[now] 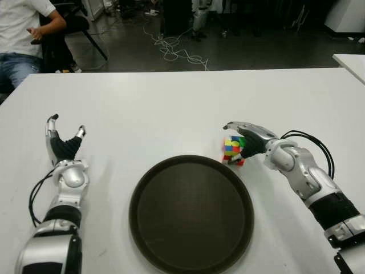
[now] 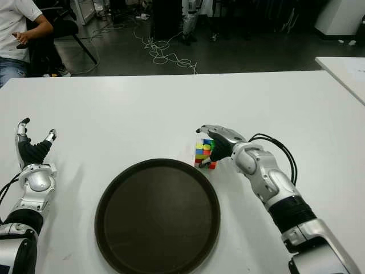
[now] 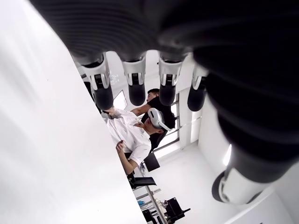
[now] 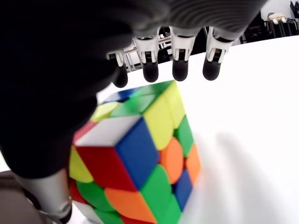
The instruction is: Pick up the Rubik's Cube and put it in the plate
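Far left on the white bench (image 1: pixel 171 108): left hand (image 1: pixel 64 144), palm sideways, fingers spread and holding nothing, well apart from the work and seemingly kept out of the way so as not to crowd the reach. In the background corner beyond the bench edge, a seated person (image 1: pixel 23 34), no part of the task. At centre, close to the near edge: round dark plate (image 1: pixel 191 214), bare inside, probably set there as an easy drop target within a short swing of either arm. Just beside the plate's far right rim: Rubik's Cube (image 1: pixel 233 149), sitting on the bench, not yet lifted by any visible sign. Right of that: right hand (image 1: pixel 246 142), arched over the cube's top and right side, fingers (image 4: pixel 180 65) extended past the far edge and thumb low beside one face, wrapped around it but not plainly clamped; grip apparently being set. Judged stage: grasp closing, lift and short carry leftward over the rim yet to come.
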Available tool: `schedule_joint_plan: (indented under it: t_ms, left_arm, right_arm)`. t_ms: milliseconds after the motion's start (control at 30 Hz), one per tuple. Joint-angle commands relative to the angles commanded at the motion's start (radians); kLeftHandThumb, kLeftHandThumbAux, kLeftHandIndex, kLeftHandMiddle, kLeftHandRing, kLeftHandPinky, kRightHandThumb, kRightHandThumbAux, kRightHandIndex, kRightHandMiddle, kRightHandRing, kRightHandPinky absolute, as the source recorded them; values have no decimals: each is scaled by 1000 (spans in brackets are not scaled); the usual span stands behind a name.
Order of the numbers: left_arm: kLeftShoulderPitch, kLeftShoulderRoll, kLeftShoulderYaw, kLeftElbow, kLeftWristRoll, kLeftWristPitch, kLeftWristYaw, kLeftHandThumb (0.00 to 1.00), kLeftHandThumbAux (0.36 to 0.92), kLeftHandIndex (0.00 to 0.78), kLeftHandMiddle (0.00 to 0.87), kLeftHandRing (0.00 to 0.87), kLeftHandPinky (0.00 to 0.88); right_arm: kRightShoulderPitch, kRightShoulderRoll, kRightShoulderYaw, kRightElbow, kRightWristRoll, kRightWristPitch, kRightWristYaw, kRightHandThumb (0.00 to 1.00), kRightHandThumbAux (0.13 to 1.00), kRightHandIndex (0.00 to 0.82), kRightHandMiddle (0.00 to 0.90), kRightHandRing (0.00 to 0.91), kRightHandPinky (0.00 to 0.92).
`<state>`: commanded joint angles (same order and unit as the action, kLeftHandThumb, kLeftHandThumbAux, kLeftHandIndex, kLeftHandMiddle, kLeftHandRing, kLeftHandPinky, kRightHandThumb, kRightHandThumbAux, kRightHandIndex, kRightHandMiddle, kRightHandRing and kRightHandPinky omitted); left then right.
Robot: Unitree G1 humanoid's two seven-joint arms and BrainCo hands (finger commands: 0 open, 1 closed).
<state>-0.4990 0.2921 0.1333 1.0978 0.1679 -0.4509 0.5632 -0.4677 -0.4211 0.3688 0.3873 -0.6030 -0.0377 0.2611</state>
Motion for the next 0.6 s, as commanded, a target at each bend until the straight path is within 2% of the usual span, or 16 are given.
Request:
schedule_joint_plan:
  t_ms: [133,600]
  left_arm:
    - [0,0,1,1,-1,-1,-1,0,710,11,6,0,18]
    - [1,4,-6,3,9,6,4,0,698,9,3,0,18]
  right_arm:
    - [-5,9,2,19,6,-8,-11,0,737,2,43,35,22]
    - [-14,-5,21,14,-16,-5,13,0,769,2,37,41,30]
